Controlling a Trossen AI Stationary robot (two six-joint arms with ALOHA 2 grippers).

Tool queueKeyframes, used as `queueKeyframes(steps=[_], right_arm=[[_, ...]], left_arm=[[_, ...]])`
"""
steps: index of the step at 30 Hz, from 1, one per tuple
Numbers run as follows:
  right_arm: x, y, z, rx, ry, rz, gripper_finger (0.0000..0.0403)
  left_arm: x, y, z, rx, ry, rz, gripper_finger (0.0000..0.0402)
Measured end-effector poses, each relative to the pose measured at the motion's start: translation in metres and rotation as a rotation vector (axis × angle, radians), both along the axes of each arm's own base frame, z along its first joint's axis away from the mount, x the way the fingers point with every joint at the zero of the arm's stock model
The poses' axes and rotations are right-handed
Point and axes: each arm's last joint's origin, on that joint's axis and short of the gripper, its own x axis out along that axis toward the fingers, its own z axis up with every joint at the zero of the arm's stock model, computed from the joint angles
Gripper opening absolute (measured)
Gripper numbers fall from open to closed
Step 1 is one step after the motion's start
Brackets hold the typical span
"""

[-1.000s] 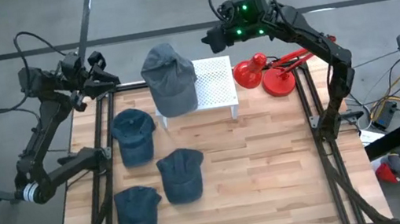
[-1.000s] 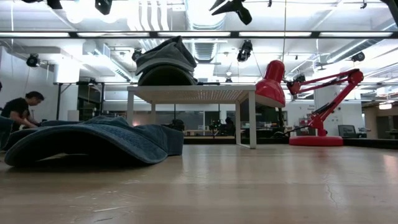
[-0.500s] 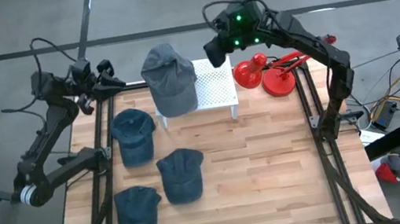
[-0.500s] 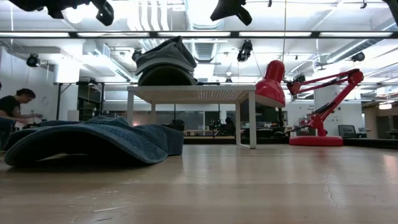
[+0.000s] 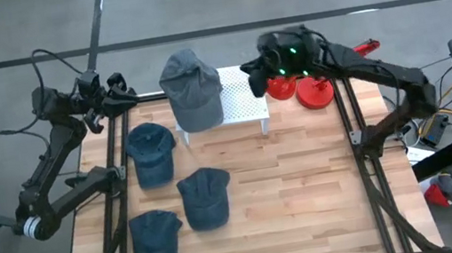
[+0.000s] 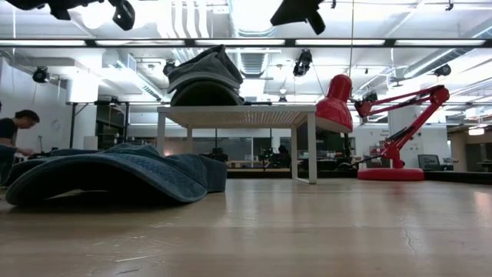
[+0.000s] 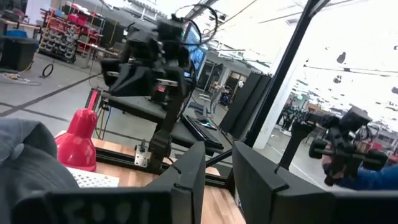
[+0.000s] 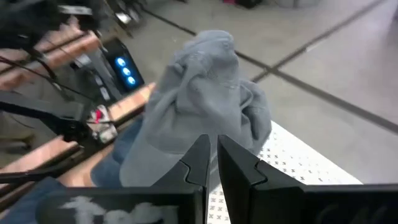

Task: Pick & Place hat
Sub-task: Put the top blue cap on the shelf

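A grey hat [image 5: 189, 87] [image 8: 199, 99] rests on the left end of a white perforated stand [image 5: 244, 97] [image 6: 238, 115], crown up. Three blue hats lie on the wooden table: one next to the stand [image 5: 151, 154], one mid-table [image 5: 205, 197], one near the front [image 5: 155, 240]. My right gripper [image 5: 252, 76] [image 8: 212, 146] hangs shut above the stand's right end and points, slightly downward, at the grey hat. My left gripper [image 5: 124, 90] [image 7: 217, 155] hovers open at the table's far left corner, high up and left of the grey hat.
A red desk lamp [image 5: 296, 84] [image 6: 361, 115] stands at the far right, just behind my right gripper. Black frame rails [image 5: 114, 188] run along both sides of the table. Bare wood [image 5: 307, 186] fills the right half of the table. A person sits in the room at the far left [image 6: 15, 127].
My right gripper has come down and toward the table's near edge, from beyond the far edge to above the stand's right end, and has rolled a little. My left gripper has shifted slightly toward the stand and down. No hat has moved.
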Motion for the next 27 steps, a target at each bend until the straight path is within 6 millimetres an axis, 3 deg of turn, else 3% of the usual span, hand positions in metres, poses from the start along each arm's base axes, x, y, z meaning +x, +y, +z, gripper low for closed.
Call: queueKeyframes(steps=[15,27], right_arm=[[-0.072,0.038,-0.057,-0.031,-0.275,0.003,0.0028],[-0.12,0.055,-0.075,-0.054,-0.385,0.001,0.0029]], left_arm=[[0.01,-0.005,-0.005,-0.106,-0.006,0.001,0.0083],[0.033,-0.011,-0.026,-0.218,0.111,0.072,0.0083]])
